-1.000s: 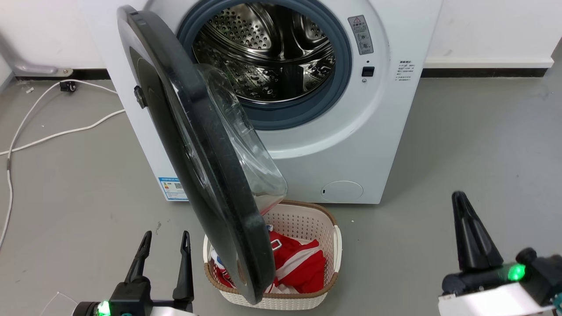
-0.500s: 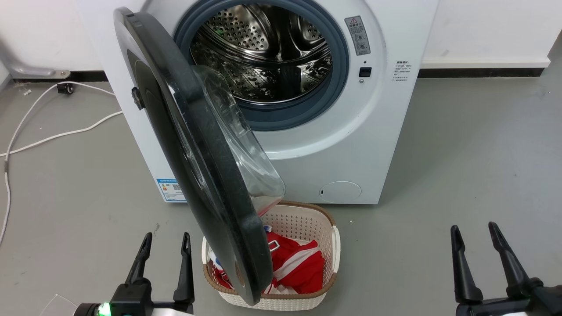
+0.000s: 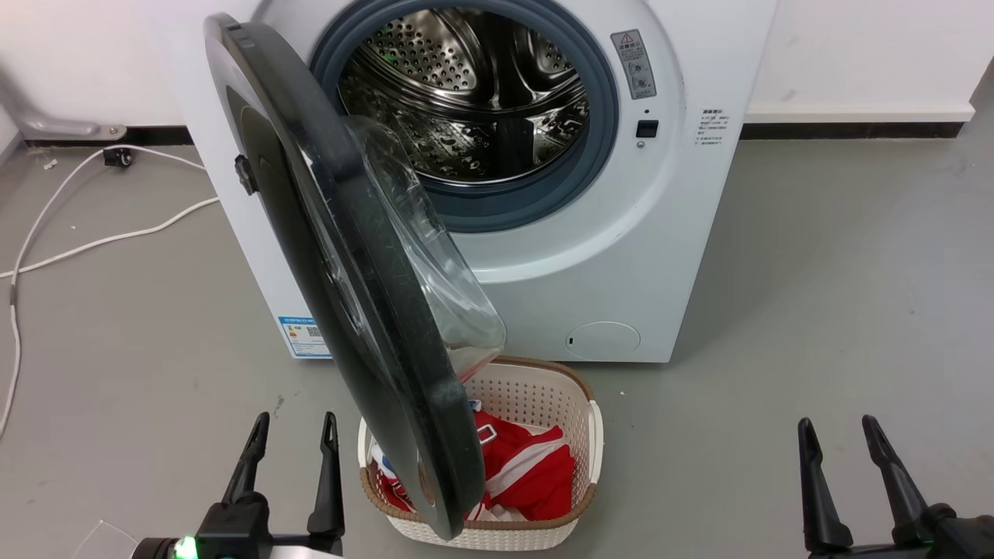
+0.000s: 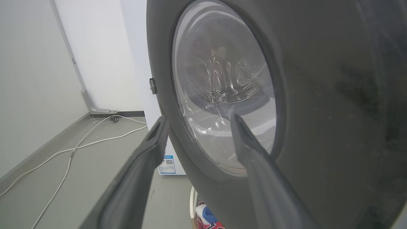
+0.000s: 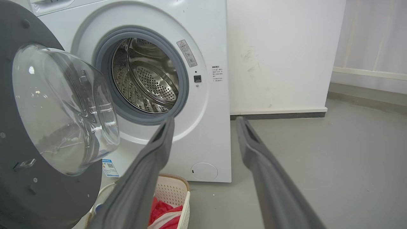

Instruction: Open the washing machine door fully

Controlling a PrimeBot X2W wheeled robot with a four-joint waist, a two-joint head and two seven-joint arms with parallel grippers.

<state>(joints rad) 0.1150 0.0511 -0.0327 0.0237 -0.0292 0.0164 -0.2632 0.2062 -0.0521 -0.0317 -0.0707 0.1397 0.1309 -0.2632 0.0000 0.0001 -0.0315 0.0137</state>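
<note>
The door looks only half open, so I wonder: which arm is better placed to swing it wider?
Probably the right gripper: it faces the inner glass side of the washing machine door, so a push opens it. The left gripper is nearer but faces the outer side.

Grey floor (image 3: 815, 272) meets white walls (image 5: 279, 54) — a white cable (image 3: 93, 241) trails across the floor.

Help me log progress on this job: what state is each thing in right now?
washing machine door, open, standing well out from the machine front, ungripped
drum, uncovered, nothing seen inside
laundry basket, on the floor, holding red clothes
left gripper, open, empty, near the door's outer face
right gripper, open, empty, apart from the machine
</note>
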